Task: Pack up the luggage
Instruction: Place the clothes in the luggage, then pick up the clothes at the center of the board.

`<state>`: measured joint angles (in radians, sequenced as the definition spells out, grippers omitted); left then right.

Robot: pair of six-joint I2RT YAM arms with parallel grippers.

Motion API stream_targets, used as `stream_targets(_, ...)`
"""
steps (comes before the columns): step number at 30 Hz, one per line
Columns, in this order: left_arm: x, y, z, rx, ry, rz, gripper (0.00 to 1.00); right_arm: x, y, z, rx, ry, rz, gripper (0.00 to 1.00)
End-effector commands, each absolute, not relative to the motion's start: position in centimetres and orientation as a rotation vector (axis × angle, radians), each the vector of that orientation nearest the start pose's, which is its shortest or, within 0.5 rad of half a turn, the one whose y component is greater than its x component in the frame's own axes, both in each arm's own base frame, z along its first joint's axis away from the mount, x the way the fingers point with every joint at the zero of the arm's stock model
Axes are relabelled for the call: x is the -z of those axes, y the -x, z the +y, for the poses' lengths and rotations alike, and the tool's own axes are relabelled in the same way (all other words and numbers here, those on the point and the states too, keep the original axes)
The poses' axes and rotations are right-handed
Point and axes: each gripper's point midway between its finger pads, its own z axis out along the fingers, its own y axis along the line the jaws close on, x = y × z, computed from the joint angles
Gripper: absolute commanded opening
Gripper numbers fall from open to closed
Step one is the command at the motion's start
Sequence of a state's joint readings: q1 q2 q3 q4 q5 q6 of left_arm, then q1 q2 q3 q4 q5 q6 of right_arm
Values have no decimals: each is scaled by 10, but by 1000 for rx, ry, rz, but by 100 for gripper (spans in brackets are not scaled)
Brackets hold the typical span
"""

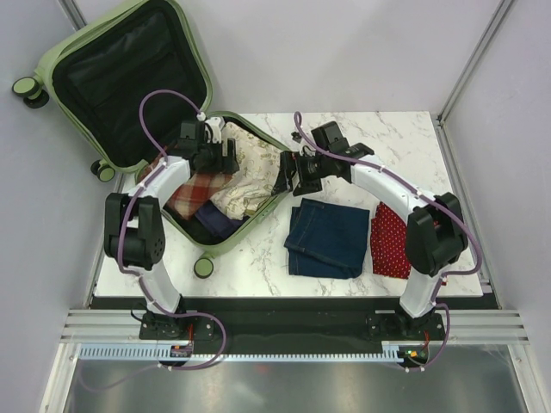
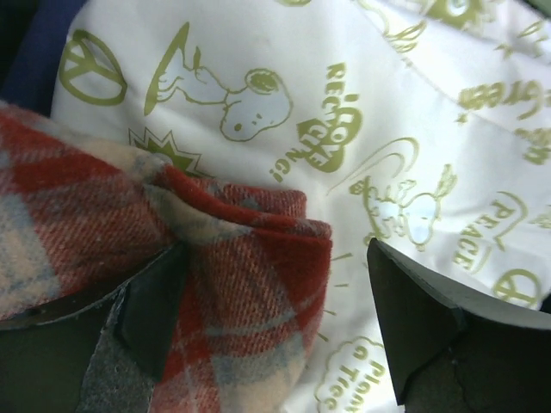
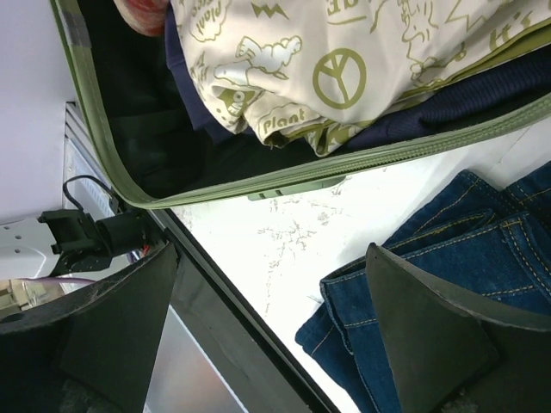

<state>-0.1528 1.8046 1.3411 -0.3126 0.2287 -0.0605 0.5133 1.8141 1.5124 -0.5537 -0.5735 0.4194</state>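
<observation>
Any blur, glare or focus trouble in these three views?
Top external: evenly lit, sharp, soft shadows on the table. Left wrist: its fingers and nearest plaid cloth blurred, printed cloth sharper. Right wrist: table blown white beside the jeans, fingers dark and soft.

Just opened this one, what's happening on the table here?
Two robot arms are packing the luggage, which lies open with a red plaid cloth and a cream printed cloth inside. The left gripper is open right over the plaid fold; the right gripper is open beside the case's rim. Folded jeans and a red dotted cloth lie on the table.
</observation>
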Motion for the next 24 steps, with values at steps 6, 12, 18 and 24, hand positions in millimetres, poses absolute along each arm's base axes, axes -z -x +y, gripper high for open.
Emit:
stream_targets(6,-261,-454,-132,349,-183,2082,93,-202,-325,274,-986,309,2458,98)
stream_targets(12,-249,-402,-204,433,-359,2108,93,-163,-296,201,-828,137,2581,98)
stream_targets(18,-183,-325,-294,602,-546,2270,89,-114,-253,155,-706,-4,2743,98)
stream_targets(24,-139,-267,-336,720,-588,2419,89,-89,-224,131,-595,-64,2845,98)
